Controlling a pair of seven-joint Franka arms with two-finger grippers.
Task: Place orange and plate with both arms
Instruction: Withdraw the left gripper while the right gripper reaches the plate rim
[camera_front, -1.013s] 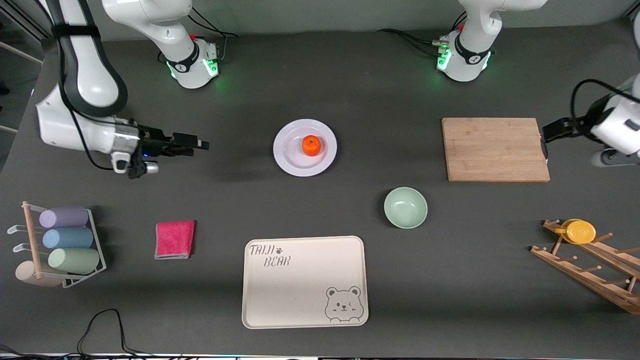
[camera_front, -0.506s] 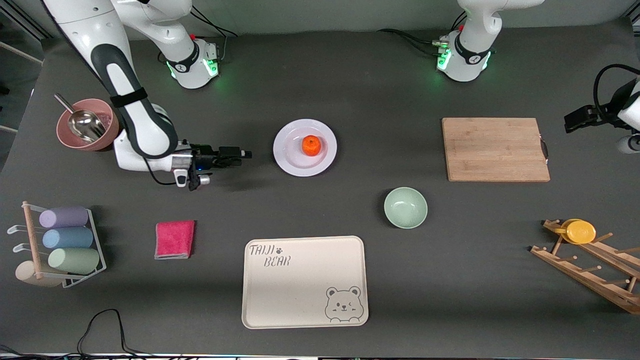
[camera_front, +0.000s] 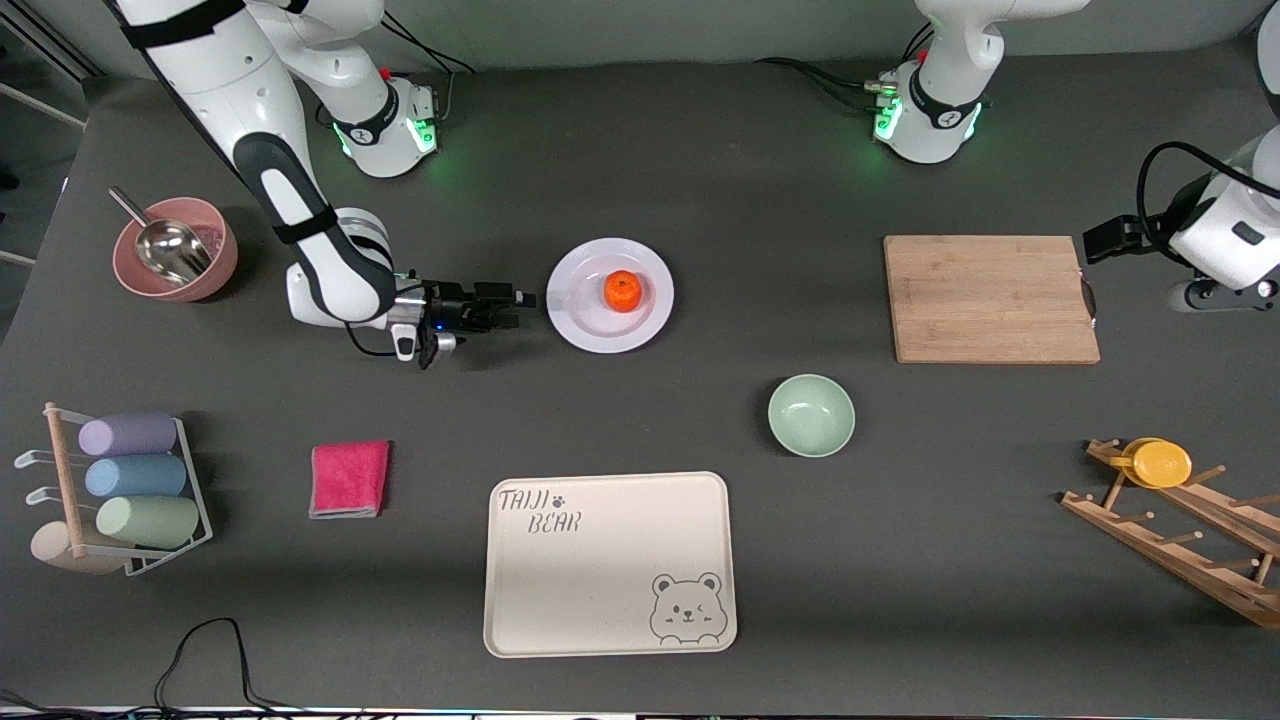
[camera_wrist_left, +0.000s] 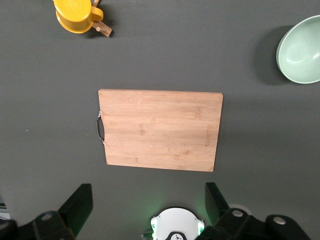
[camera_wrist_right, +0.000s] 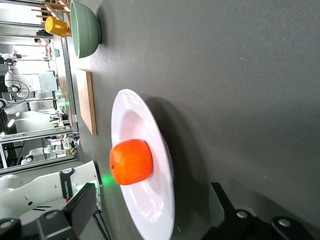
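Note:
The orange (camera_front: 623, 291) lies on the white plate (camera_front: 585, 312) in the middle of the table. My right gripper (camera_front: 522, 299) is low, level with the plate's rim at the right arm's end, open and empty. In the right wrist view the orange (camera_wrist_right: 131, 161) sits on the plate (camera_wrist_right: 134, 119), and the gripper (camera_wrist_right: 150, 210) has its dark fingers (camera_wrist_right: 81, 207) spread to either side of the near rim. My left gripper (camera_front: 1100, 240) hangs high by the cutting board's handle end, open and empty; it also shows in the left wrist view (camera_wrist_left: 147, 200).
A wooden cutting board (camera_front: 990, 298) lies toward the left arm's end. A pale-green bowl (camera_front: 811, 415) and a beige bear-print tray (camera_front: 609, 563) are nearer the camera. A pink bowl with a scoop (camera_front: 175, 250), a pink cloth (camera_front: 349, 478), a cup rack (camera_front: 120, 490) and a wooden rack with a yellow cup (camera_front: 1160, 463) stand around.
My right gripper has swept across the table toward the plate and now sits at its rim. My left gripper drew away from the board, then came back toward its handle end.

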